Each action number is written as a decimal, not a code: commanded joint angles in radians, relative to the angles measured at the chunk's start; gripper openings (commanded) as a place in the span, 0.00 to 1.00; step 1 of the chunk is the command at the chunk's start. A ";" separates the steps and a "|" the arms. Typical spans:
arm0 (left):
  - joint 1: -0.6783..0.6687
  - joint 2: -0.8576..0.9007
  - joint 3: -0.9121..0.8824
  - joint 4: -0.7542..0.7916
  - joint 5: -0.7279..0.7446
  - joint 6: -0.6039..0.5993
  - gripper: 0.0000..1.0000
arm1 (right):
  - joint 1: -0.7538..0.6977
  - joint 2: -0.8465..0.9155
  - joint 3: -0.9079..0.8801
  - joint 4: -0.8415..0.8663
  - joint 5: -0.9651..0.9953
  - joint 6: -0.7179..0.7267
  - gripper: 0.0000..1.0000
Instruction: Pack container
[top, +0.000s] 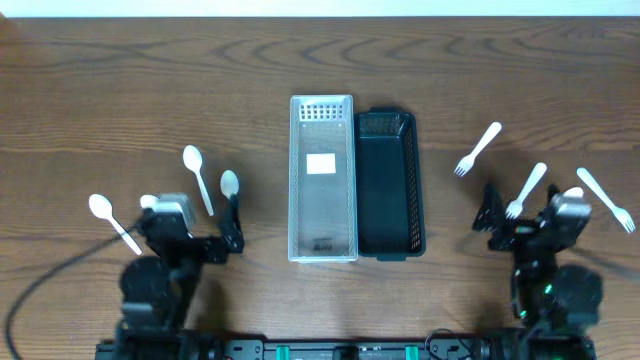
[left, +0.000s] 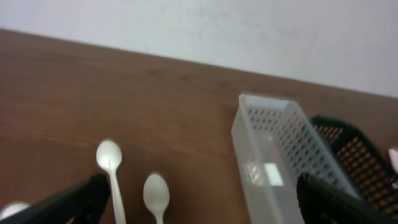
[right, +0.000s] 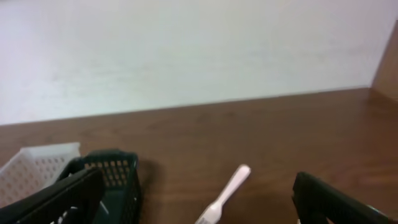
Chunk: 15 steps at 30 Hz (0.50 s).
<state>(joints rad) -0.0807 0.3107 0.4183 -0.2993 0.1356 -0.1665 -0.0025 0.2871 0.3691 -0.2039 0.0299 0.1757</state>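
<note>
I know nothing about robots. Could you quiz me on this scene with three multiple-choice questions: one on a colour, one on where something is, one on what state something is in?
1. Which baskets are there?
A. two black ones
B. a white basket and a black basket
C. a red one and a blue one

2. The forks lie:
A. in the white basket
B. right of the black basket
C. left of the white basket

3. The robot's hands are:
A. left hand and right hand both open and empty
B. both shut tight
C. left shut on a fork

Answers:
1 B: the overhead view shows a white one beside a black one.
2 B: they lie scattered on the wood beyond the black basket.
3 A: each wrist view shows the hand spread wide with nothing in it.
</note>
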 joint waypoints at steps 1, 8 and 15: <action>-0.001 0.188 0.199 -0.066 0.005 -0.033 0.98 | -0.016 0.192 0.182 -0.089 0.003 0.026 0.99; 0.045 0.656 0.674 -0.468 -0.001 -0.033 0.98 | -0.017 0.660 0.702 -0.535 -0.012 0.026 0.99; 0.106 0.975 0.948 -0.735 -0.001 0.023 0.98 | -0.017 0.999 1.049 -0.813 -0.061 0.016 0.99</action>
<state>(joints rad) 0.0078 1.2217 1.3212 -1.0122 0.1352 -0.1715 -0.0101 1.2190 1.3575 -1.0065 -0.0074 0.1875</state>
